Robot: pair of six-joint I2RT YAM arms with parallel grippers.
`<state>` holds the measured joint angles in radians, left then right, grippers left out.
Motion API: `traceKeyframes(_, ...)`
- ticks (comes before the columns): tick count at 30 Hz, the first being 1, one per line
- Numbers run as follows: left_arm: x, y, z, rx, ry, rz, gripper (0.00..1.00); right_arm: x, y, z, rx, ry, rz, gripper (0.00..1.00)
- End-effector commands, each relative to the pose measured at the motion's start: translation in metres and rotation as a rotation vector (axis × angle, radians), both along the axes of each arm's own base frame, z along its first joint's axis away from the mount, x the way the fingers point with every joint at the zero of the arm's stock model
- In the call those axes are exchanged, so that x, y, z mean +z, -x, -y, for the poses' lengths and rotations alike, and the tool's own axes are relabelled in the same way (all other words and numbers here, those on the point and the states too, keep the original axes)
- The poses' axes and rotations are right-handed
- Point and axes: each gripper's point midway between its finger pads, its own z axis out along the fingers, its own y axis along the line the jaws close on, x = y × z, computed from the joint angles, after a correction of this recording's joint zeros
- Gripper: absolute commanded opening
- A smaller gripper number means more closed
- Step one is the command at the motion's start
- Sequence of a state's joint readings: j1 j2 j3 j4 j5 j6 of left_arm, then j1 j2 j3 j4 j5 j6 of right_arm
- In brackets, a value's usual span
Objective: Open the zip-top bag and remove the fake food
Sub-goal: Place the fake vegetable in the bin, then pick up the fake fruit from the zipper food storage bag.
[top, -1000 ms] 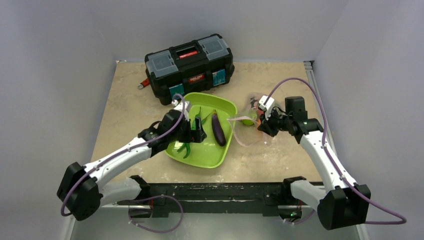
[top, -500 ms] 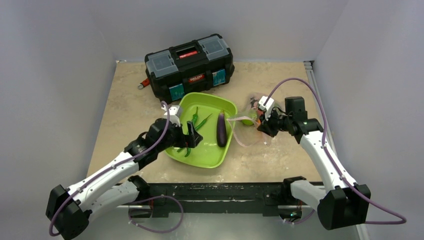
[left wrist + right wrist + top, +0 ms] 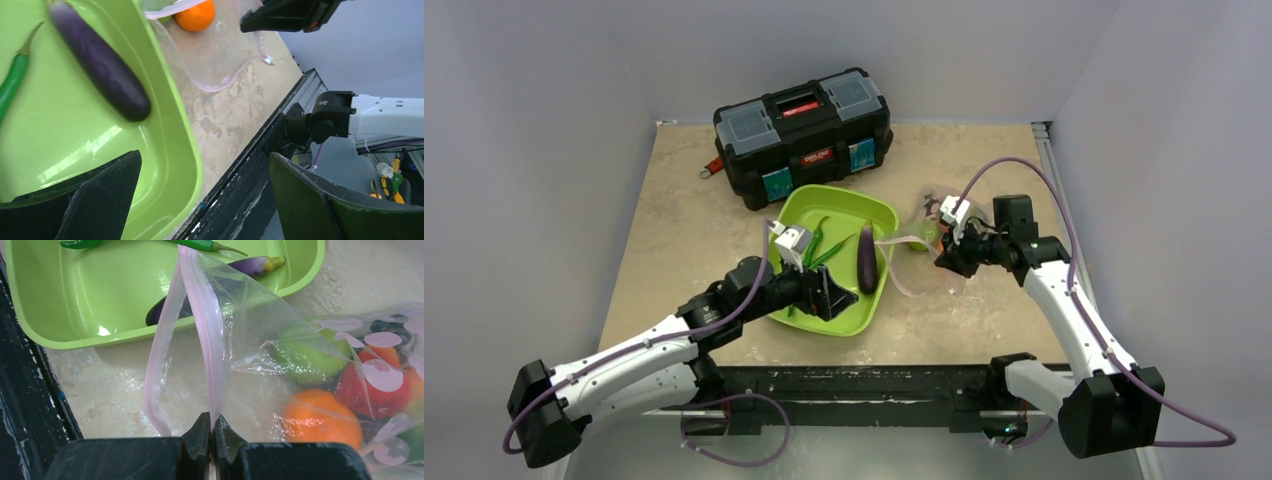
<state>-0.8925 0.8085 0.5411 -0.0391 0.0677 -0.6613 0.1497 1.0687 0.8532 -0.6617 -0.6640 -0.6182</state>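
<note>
— Left side first?
— My left tool hangs wide and empty over the near part of the green tray. The eggplant lies in it, long axis near-to-far, stem end away from me.
— And the bag?
— The zip-top bag lies on the worktop just right of the tray, clear and crinkled, mouth gaping toward it. My right tool pinches its pink zip strip. The orange and lime are inside.

zip-top bag: clear crinkly plastic | tray: glossy plastic
</note>
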Motion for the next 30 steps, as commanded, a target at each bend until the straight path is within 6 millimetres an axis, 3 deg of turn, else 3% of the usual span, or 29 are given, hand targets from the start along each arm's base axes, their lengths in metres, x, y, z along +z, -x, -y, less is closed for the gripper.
traceKeyframes(1, 0.028, 0.002, 0.026, -0.051, 0.112, 0.094, 0.98, 0.013, 0.004, -0.01, 0.062, -0.051, 0.016, 0.0)
traceKeyframes(17, 0.023, 0.011, 0.068, -0.104, 0.159, 0.111, 0.95, 0.019, 0.007, -0.027, 0.143, -0.087, -0.024, 0.0)
traceKeyframes(25, 0.014, 0.005, 0.085, -0.082, 0.139, 0.095, 0.9, 0.021, 0.009, -0.044, 0.2, -0.105, -0.049, 0.0)
traceKeyframes(30, 0.018, -0.008, 0.105, -0.084, 0.115, 0.113, 0.83, 0.021, 0.012, -0.046, 0.214, -0.108, -0.041, 0.0)
